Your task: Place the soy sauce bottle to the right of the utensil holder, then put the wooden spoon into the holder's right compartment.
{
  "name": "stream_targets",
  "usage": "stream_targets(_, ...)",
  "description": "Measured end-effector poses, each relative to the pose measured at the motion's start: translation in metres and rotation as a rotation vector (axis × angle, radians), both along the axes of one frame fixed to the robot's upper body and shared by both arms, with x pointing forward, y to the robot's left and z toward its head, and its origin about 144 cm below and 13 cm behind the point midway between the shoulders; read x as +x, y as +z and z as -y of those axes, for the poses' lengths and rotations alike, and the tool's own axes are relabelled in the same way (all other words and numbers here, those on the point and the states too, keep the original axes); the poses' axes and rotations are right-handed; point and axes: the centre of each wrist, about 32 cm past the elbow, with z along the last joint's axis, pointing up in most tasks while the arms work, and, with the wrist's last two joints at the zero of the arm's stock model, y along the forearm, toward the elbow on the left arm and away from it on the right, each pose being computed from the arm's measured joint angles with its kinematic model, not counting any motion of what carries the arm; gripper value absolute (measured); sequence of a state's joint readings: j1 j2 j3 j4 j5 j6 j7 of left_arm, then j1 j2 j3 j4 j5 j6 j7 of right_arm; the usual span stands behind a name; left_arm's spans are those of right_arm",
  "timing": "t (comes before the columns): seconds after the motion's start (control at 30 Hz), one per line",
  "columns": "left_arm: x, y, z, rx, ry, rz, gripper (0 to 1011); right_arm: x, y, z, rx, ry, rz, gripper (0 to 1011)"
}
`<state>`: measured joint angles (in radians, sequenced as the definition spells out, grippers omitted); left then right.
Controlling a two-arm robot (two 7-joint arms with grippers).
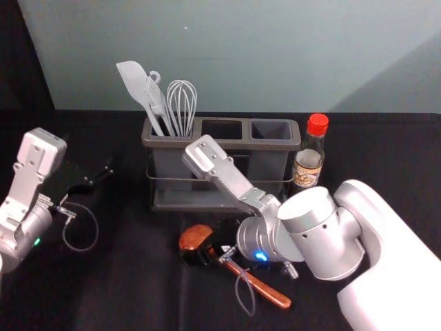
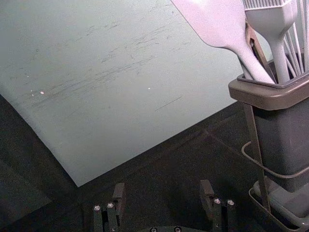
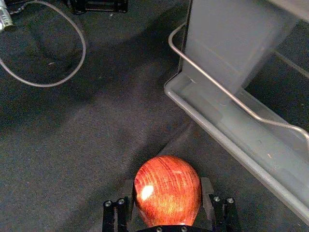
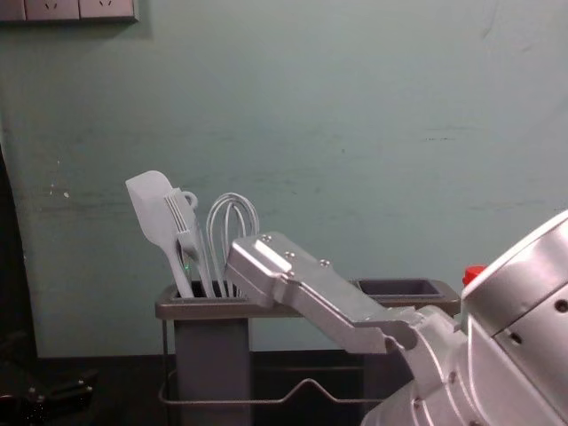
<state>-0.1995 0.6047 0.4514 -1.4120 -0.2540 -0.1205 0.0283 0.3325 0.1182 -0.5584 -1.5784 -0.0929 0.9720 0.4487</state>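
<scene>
Spoon [image 1: 258, 283], glossy red-brown wood: bowl [image 3: 167, 191] clasped between right gripper's [image 1: 200, 254] fingers, before grey rectangular utensil holder [image 1: 241, 145]; left gripper [image 1: 98, 179], wide-fingered, at left.

Head view: the right pincer [image 1: 205, 256] partly obscures the wooden spoon [image 1: 270, 291] at 6 o'clock; label print on the soy sauce bottle [image 1: 308, 163], 3 o'clock, is illegibly small. Chest view: the right arm [image 4: 524, 311] conceals the bottle below its cap [image 4: 472, 273].

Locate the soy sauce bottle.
Head view: the soy sauce bottle stands upright just right of the utensil holder. Chest view: its red cap peeks past the right arm.
</scene>
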Motion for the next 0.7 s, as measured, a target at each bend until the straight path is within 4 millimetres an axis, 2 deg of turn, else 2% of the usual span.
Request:
stream_targets(0.3, 0.000, 0.000, 0.000, 0.000, 0.000, 0.000, 1000, -0.012, 0.008, 0.013, 0.033, -0.014, 0.029, 837)
stream_targets(0.7, 0.000, 0.000, 0.000, 0.000, 0.000, 0.000, 1000, -0.056, 0.019, 0.049, 0.203, -0.058, 0.219, 837)
